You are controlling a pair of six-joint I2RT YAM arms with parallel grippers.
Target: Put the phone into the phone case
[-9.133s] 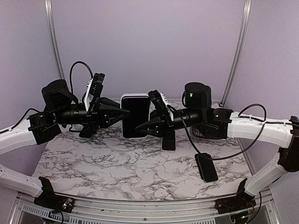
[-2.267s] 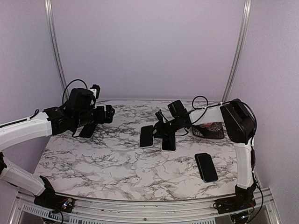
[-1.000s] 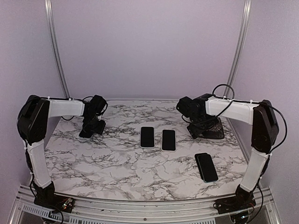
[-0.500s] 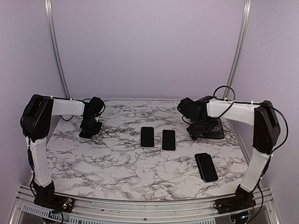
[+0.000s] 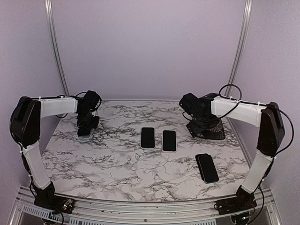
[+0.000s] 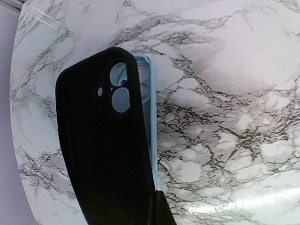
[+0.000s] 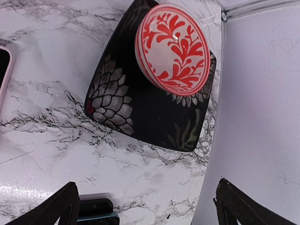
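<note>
- Table (image 5: 117,171): the phones (image 5: 147,137) lie side by side at its middle, well apart from both arms
- Right gripper (image 7: 150,206): jaws wide, holding nothing, above a patterned dish (image 7: 140,115)
- Left gripper (image 5: 86,132): clamped on the black case (image 6: 101,154); lift it clear of the blue case (image 6: 151,140) just beside, then carry it level toward the phones

Both the left arm (image 5: 56,105) and the right arm (image 5: 239,110) are built of white tubular links joined by bulky black motor housings. Thin black cables (image 5: 229,86) are looped along them. The right gripper (image 7: 147,204) is tipped with black, pointed fingers (image 7: 63,208). Black bases (image 5: 47,199) are seen below.
</note>
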